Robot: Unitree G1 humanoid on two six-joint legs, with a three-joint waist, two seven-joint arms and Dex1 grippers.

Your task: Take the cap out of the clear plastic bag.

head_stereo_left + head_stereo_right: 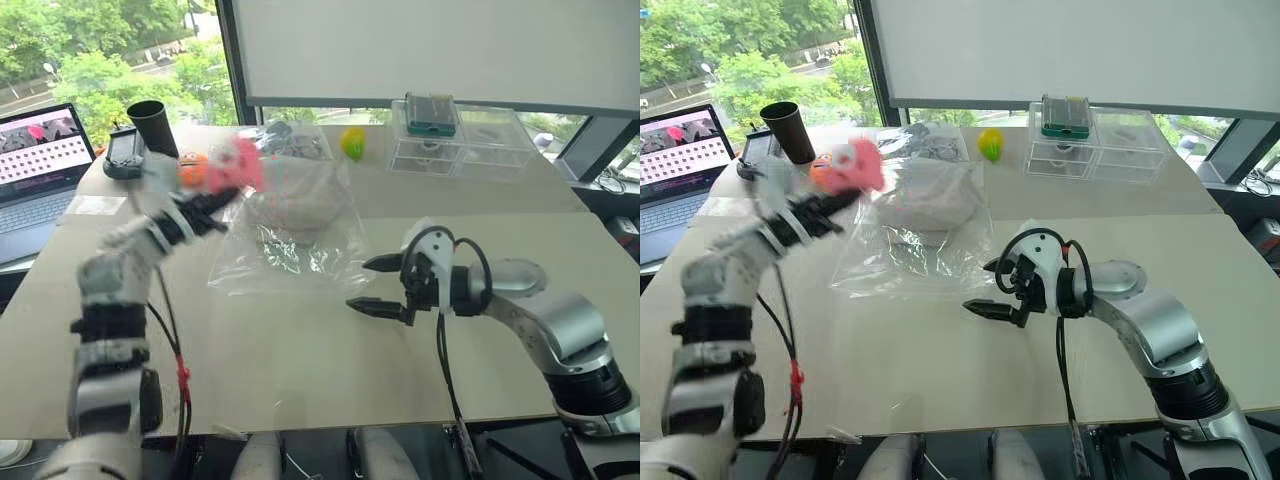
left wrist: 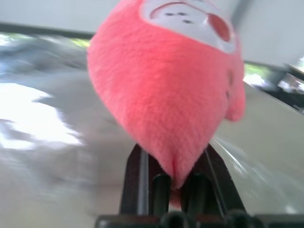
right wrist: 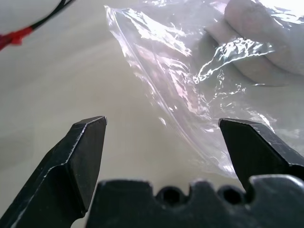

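The beige cap lies inside the clear plastic bag, which is spread on the table's middle. My left gripper is lifted at the bag's left, above the table, and is shut on a pink plush toy. In the left wrist view the toy is pinched at its lower end between the two fingers. My right gripper hovers open just off the bag's right near corner, with nothing between its fingers. The right wrist view looks over the bag's crinkled edge toward the cap.
A laptop, a black controller and a dark cup stand at the far left. An orange thing sits behind the toy. A yellow-green toy and a clear drawer box are at the back.
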